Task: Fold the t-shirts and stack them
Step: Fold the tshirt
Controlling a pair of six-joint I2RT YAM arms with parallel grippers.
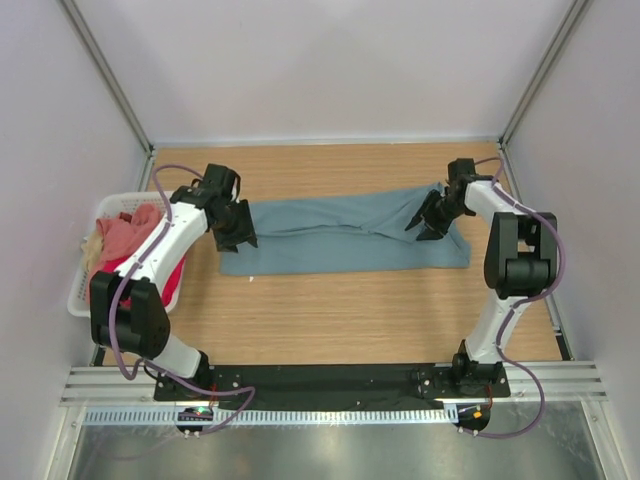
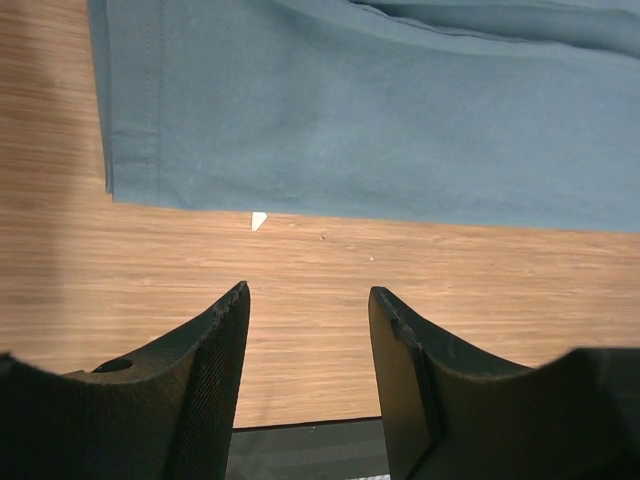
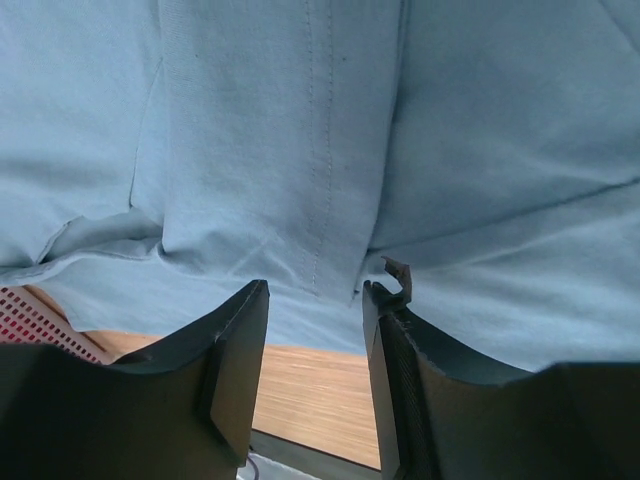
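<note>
The grey-teal t-shirt (image 1: pixel 345 235) lies folded lengthwise across the desk (image 1: pixel 350 320). The left end effector (image 1: pixel 238 238) hovers at its left edge, the right end effector (image 1: pixel 424 226) over its right part; both are released, grasping nothing.

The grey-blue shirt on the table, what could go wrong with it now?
1. The grey-blue shirt is bunched near the right gripper; folding over that could trap wrinkles.
2. Both grippers are open; the left gripper sits by the shirt's edge and might grab only one layer.
3. The left arm passes over the basket and might bump it.
</note>
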